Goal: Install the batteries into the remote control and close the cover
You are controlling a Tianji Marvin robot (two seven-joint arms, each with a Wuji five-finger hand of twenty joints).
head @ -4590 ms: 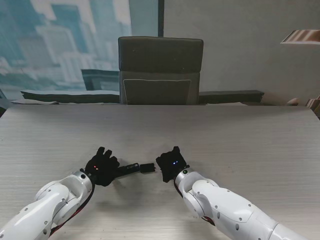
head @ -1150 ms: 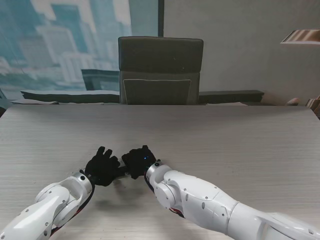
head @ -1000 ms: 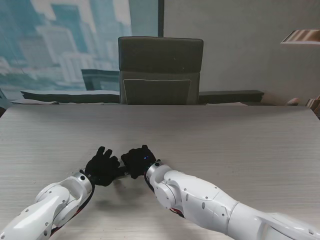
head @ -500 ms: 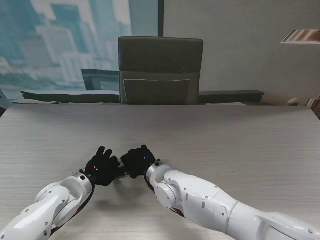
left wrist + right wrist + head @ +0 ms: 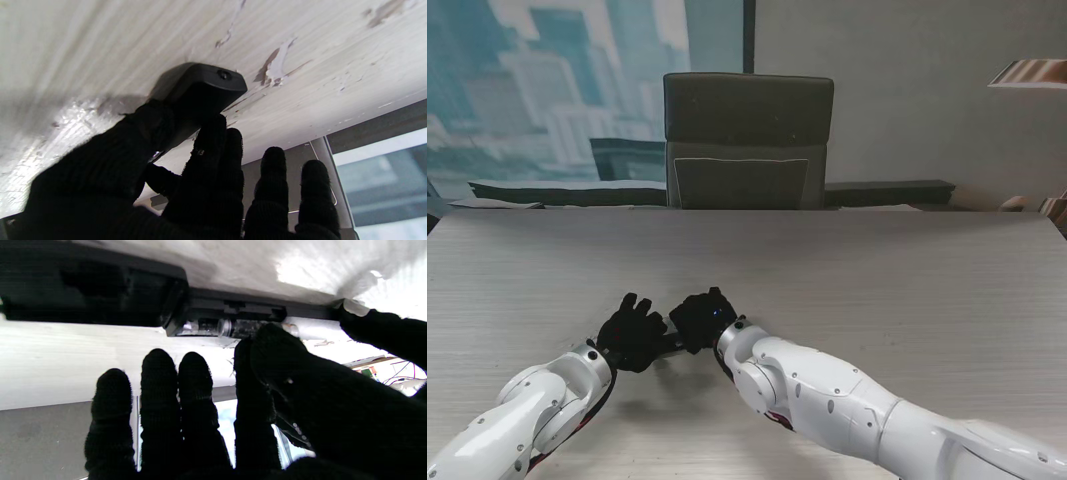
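Right hand moved onto remote | compartment open, batteries seated

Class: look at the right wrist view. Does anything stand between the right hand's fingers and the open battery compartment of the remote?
Nothing visible does. The right hand reaches straight to the remote control; one fingertip sits at the open compartment, where a battery shows. The left hand grips the remote's other end.
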